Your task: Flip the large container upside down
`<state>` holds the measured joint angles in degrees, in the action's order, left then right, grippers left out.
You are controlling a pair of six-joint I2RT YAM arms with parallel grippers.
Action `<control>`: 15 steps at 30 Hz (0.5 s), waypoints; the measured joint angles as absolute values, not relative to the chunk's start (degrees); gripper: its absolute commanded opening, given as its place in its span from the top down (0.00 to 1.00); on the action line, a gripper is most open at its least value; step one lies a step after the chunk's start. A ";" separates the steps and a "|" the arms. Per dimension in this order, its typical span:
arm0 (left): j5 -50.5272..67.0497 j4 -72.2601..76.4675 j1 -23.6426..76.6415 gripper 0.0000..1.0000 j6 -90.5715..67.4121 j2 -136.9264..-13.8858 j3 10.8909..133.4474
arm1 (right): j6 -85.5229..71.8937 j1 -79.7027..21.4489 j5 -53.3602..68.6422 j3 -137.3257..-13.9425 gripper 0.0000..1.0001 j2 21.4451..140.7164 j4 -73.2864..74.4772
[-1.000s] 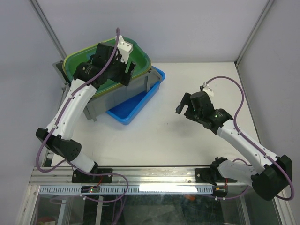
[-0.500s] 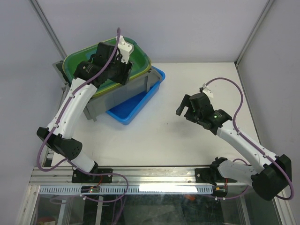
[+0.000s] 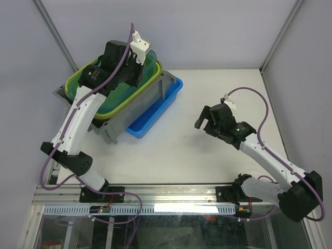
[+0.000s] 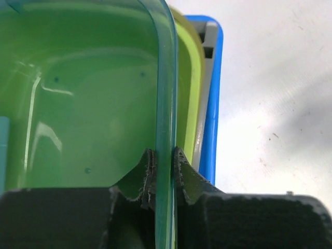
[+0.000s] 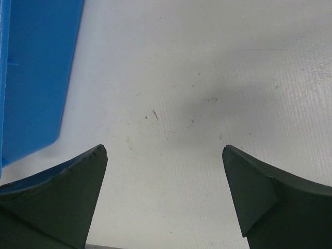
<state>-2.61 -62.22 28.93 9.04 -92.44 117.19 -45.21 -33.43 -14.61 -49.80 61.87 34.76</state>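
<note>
Now left pincer (image 4: 163, 158) grips the green tub (image 4: 166, 78), large container (image 3: 123, 124) just beneath; right pincer (image 5: 165, 150) open.

No legible text, label, brand, number or sign anywhere.

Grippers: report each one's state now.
Left gripper: closed on the green tub's rim.
Right gripper: open, empty, over the table.

Left arm (image 3: 75, 119) and right arm (image 3: 270, 158) are white shells with chunky black joints. Purple cable (image 3: 128, 41) loops off each, and there are dark ridged pads (image 4: 150, 174) on the left gripper (image 4: 164, 171).
</note>
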 measured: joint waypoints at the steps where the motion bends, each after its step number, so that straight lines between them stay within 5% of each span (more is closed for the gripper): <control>1: -3.49 -62.46 29.63 1.00 9.08 -92.66 118.34 | -45.30 -33.41 -14.55 -49.80 0.02 61.87 34.76; 15: -14.63 -53.45 40.56 1.00 15.84 -92.99 125.54 | -46.44 -33.41 -14.24 -47.99 0.02 59.66 35.22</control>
